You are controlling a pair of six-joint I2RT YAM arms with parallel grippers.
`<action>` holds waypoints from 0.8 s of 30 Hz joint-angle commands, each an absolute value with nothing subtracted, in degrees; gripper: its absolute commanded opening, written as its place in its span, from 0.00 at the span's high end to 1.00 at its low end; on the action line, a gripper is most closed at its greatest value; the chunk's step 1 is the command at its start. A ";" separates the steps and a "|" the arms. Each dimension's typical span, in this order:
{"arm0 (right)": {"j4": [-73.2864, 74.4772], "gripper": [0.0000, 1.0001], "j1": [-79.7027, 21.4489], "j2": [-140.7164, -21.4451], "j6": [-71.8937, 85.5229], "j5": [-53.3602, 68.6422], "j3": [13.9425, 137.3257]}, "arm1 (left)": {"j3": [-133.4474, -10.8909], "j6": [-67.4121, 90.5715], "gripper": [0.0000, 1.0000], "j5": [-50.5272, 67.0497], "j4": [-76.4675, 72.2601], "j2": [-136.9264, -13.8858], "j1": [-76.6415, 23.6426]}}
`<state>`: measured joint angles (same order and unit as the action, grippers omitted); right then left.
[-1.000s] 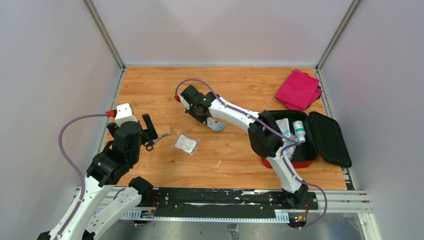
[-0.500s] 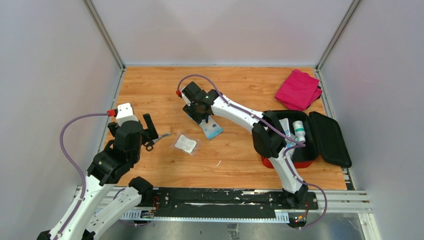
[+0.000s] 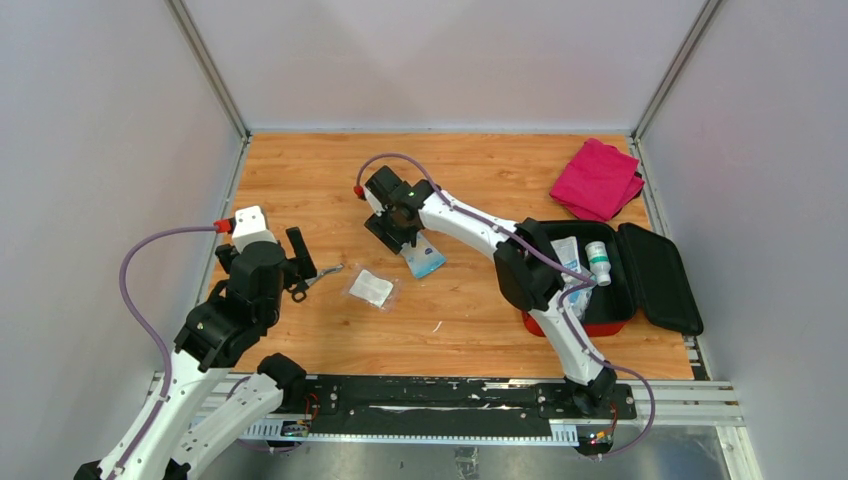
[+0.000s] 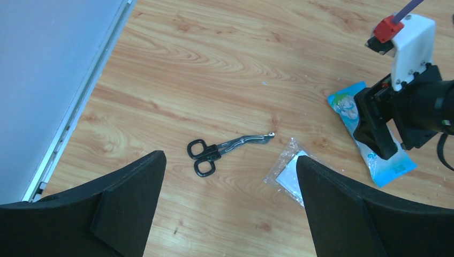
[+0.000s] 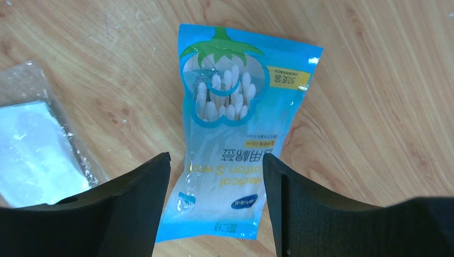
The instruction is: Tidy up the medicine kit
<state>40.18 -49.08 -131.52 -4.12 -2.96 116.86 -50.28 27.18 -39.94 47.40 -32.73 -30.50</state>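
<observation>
Hovering over the swab pack (image 5: 235, 107) left of the kit (image 3: 660, 278), the right gripper (image 5: 215, 160) is released; the left gripper (image 4: 229, 166) gapes empty. Scissors (image 4: 225, 149) lie farther left.

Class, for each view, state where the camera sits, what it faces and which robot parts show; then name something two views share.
Top external: above and behind the bases, looking down on the table; the left arm and right arm show.
Left wrist: on the left arm, angled down at the scissors; the open left gripper frames the bottom.
Right wrist: above the cotton swab pack; the open right gripper flanks it.
Shared: both wrist views show that pack.
</observation>
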 commanded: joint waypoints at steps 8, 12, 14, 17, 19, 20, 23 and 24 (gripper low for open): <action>43.07 0.35 -47.98 -138.08 -4.83 -2.89 120.38 | -50.45 27.37 0.02 -40.25 47.68 -32.60 -30.24; 43.14 0.54 -48.06 -138.09 -4.43 -3.86 119.51 | -50.52 27.25 0.02 -40.17 47.55 -33.10 -30.24; 43.15 0.65 -48.07 -137.40 -3.99 -4.71 119.08 | -50.46 27.20 0.02 -39.96 47.35 -33.26 -30.21; 43.14 0.79 -48.04 -135.97 -3.08 -5.88 118.38 | -50.44 27.16 0.02 -39.55 47.04 -33.73 -30.23; 43.15 0.86 -48.06 -134.27 -2.36 -6.14 117.85 | -50.45 27.16 0.02 -39.22 46.80 -33.96 -30.24; 43.15 0.89 -48.04 -132.94 -1.89 -6.23 117.52 | -50.45 27.16 0.02 -38.91 46.65 -34.11 -30.23; 43.15 0.95 -48.01 -129.51 -0.44 -6.43 116.10 | -50.36 26.95 0.02 -38.10 45.68 -34.56 -30.23; 43.15 0.96 -48.00 -127.30 -0.36 -6.69 115.31 | -50.24 26.90 0.02 -37.44 45.23 -34.88 -30.23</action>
<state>41.28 -48.49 -134.15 -2.44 -4.86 117.47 -50.28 27.18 -38.68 47.18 -34.02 -30.50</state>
